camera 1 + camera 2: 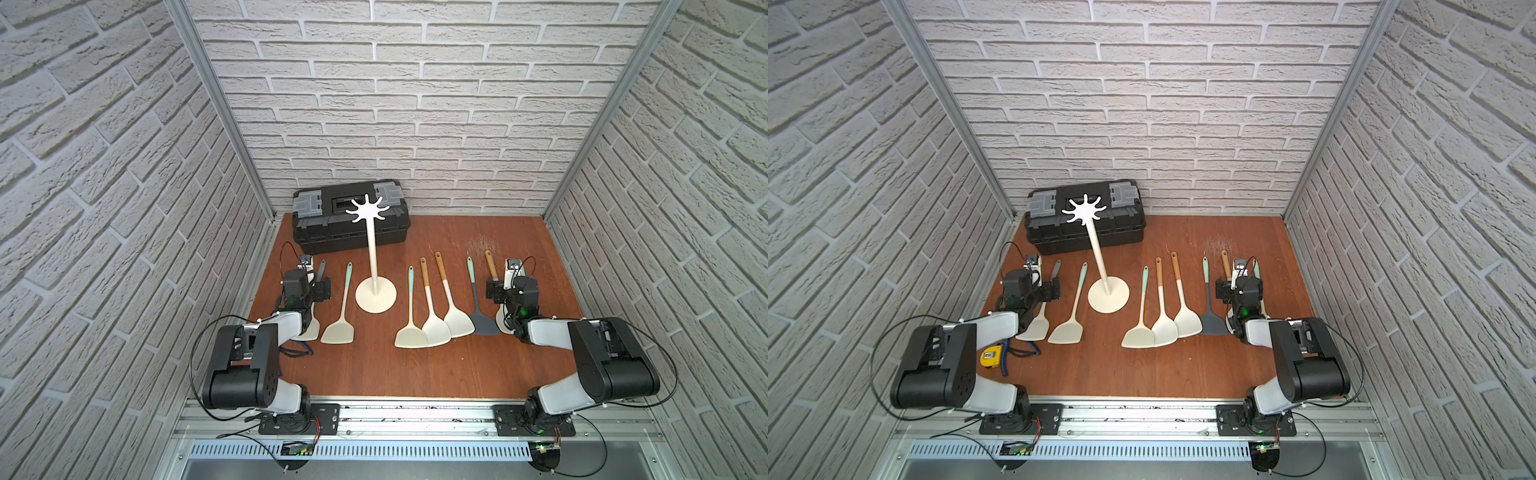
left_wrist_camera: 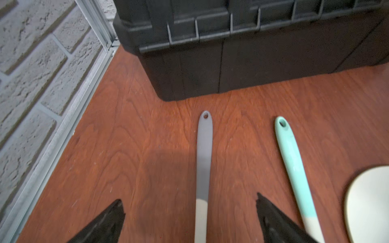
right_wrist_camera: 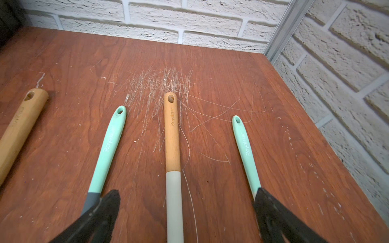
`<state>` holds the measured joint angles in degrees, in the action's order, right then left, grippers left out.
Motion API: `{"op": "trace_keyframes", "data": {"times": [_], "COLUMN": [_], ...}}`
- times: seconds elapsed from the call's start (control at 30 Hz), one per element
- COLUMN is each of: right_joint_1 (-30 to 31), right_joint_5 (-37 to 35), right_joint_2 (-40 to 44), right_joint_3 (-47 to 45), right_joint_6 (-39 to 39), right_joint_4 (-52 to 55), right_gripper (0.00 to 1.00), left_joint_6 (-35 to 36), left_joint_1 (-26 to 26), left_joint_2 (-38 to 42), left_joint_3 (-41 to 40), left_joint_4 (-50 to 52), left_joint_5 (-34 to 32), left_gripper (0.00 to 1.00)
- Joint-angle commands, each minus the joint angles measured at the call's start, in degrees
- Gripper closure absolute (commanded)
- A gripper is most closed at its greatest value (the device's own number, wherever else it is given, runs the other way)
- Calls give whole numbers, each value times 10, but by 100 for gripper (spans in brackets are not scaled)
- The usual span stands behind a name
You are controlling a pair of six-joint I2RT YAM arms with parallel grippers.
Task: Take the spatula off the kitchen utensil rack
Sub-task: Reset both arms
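Spatulas (image 1: 430, 307) lie flat on the worktop (image 1: 415, 374) in a loose row, heads near and handles far. The rack (image 1: 372, 253) stands upright among them, left of centre, its round base on the wood. In both top views its star crown shows in front of the toolbox (image 1: 316, 232), which sits against the far wall. Just left of the base lies a teal spatula (image 1: 341, 305), and further left a grey-handled spatula (image 2: 203, 151). The left hand (image 2: 189, 208) hangs over that one, fingers spread wide to either side of its handle, pinching nothing. Right of the rack four lie close together: three cream heads edge to edge, and a grey-headed spatula (image 1: 484, 326) beside them. Further right, the right hand (image 3: 186, 194) is spread just as wide over a wood-handled spatula (image 3: 172, 134), whose handle runs between the fingers. Teal handles lie to each side of it. Neither hand touches the worktop. A yellow tape measure (image 1: 989, 358) lies near the left arm.
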<state>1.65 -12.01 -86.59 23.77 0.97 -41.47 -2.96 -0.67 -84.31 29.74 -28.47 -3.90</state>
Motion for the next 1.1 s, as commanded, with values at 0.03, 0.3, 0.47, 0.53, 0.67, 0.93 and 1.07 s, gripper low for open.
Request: {"op": "trace_keyframes", "data": {"times": [0.03, 0.3, 0.47, 0.53, 0.67, 0.93, 1.07], "right_joint_1": [-2, -2, -3, -2, -3, -2, -2], "right_joint_5": [13, 14, 13, 13, 14, 14, 14], "right_joint_2": [3, 3, 3, 3, 3, 3, 3], "right_joint_3": [2, 1, 1, 1, 1, 1, 1], "right_joint_6": [-8, -9, -9, -9, -9, -9, -9], "right_joint_4": [-36, -35, -36, -36, -36, -36, -36], "right_gripper": [0, 0, 0, 0, 0, 0, 0], "left_joint_6": [13, -17, -19, -20, -21, -22, -21], "left_joint_1": [-4, -33, -33, -33, -33, -35, -35], "left_joint_2": [-37, -41, -33, -49, -56, -54, -53], "left_joint_3": [25, 12, -30, -67, -77, -75, -75], "left_joint_4": [-38, -67, -134, -211, -241, -232, -232], "left_joint_5": [2, 21, 23, 23, 16, 19, 19], "left_gripper": [2, 2, 2, 2, 2, 2, 2]}}
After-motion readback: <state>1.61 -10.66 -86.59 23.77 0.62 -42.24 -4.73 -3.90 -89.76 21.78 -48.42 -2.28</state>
